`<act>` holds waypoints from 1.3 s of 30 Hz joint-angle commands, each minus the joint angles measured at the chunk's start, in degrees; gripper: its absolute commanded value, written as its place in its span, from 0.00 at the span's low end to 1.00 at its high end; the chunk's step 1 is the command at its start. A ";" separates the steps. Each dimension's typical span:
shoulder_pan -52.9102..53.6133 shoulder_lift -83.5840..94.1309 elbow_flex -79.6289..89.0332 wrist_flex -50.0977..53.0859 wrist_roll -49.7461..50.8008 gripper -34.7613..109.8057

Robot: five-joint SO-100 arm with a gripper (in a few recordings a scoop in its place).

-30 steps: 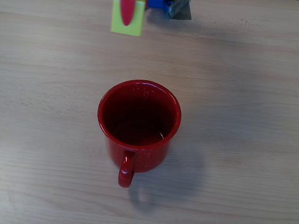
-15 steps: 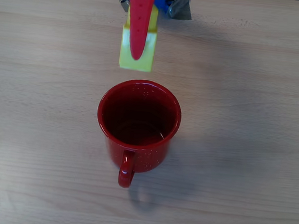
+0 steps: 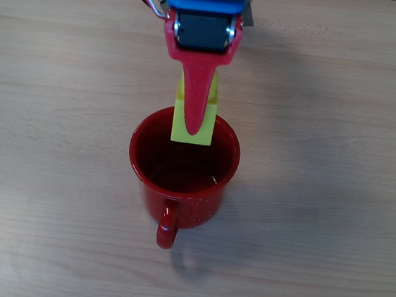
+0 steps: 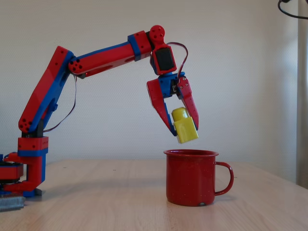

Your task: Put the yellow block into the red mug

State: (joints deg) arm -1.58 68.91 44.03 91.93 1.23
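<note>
Red jaws (image 4: 185,131) clamped on the yellow block (image 4: 184,126), tilted, just above the red mug's (image 4: 191,177) rim.

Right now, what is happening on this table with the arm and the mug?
A red and blue robot arm is carrying the yellow block in its gripper, shut on the block. In the fixed view the block hangs tilted in the air, above the rim of the red mug and not touching it. In the overhead view the block overlaps the far edge of the mug's opening. The mug stands upright on the wooden table. The block is not yet released.
</note>
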 commanded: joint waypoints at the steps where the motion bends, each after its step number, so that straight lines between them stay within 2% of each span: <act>1: -1.23 2.02 -3.60 -0.44 1.05 0.24; 16: -0.97 -1.58 -1.85 -2.90 -0.18 0.25; 20: -0.97 -1.85 -1.32 -3.25 -0.62 0.31; 23: -0.97 -2.02 -1.32 -3.25 -1.05 0.47; 25: -0.88 -2.02 -1.32 -3.34 -1.32 0.51; 39: -0.44 -1.93 -1.23 -3.78 -1.67 0.52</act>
State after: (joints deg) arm -1.23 63.72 44.03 89.12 0.70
